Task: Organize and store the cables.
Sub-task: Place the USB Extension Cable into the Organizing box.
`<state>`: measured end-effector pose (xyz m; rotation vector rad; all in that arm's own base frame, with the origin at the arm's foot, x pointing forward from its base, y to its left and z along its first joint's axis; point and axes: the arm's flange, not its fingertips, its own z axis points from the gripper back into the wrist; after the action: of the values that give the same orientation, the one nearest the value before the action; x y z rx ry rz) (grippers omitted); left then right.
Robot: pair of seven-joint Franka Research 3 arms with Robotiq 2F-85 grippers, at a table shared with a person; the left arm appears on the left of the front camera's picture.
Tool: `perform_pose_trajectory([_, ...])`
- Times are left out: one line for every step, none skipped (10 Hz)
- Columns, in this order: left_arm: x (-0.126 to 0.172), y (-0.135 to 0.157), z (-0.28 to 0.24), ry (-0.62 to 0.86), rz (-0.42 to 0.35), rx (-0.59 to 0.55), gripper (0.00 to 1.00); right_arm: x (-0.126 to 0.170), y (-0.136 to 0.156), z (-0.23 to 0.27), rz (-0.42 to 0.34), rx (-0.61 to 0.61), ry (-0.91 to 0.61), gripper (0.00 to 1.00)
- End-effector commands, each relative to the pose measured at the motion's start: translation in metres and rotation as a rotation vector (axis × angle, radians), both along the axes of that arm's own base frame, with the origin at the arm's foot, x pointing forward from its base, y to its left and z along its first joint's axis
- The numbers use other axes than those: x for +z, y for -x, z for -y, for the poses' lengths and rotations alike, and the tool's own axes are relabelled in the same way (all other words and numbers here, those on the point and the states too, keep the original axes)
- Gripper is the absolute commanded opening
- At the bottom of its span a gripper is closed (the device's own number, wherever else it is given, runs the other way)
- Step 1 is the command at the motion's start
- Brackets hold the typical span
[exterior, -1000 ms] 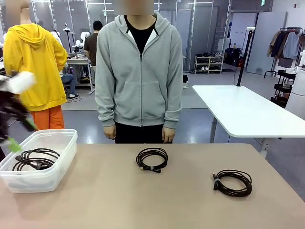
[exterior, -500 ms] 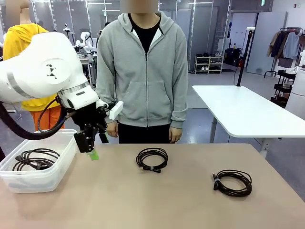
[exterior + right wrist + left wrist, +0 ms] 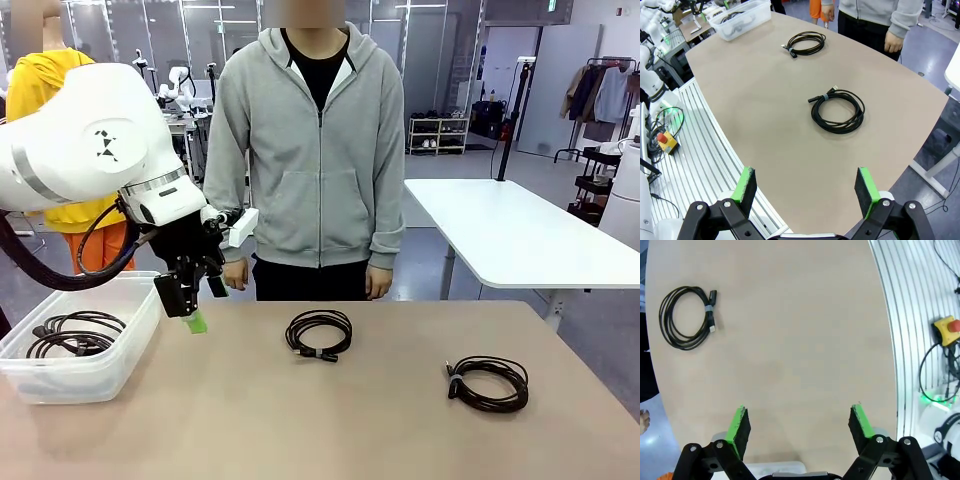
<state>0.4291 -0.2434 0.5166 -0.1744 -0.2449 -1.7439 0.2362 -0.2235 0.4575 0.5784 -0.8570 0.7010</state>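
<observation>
Your left gripper point(image 3: 200, 308), spread wide and empty, has swung in past the bin point(image 3: 140, 330), so two coils count as stored. Outstanding: middle cable point(image 3: 319, 334) and right cable point(image 3: 488, 382), both on the table point(image 3: 250, 420). Right gripper point(image 3: 807, 187) likewise wide, empty.

Black cables point(image 3: 318, 353) on a plain tan table point(image 3: 250, 420) (translucent whitish bin point(image 3: 72, 384))
</observation>
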Motion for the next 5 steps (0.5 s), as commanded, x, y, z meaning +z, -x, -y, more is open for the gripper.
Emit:
perform_pose_trajectory([-0.001,-0.001,0.0,0.0,-0.001,0.0,1.0,0.0,0.001,0.001,0.022,0.009,-0.004,1.0])
perform_pose_trajectory([-0.018,-0.011,0.015,-0.083,0.014,0.066,1.0,0.0,0.001,0.001,0.022,0.009,-0.004,1.0])
perform_pose_trajectory([-0.03,-0.03,0.033,-0.104,0.023,0.07,1.0,0.0,0.001,0.001,0.022,0.009,-0.004,1.0])
perform_pose_trajectory([-0.039,-0.05,0.054,-0.111,0.008,0.06,1.0,0.0,0.001,0.001,0.022,0.009,-0.004,1.0])
perform_pose_trajectory([-0.048,-0.067,0.072,-0.181,0.031,0.155,1.0,0.0,0.001,0.001,0.022,0.009,-0.004,1.0])
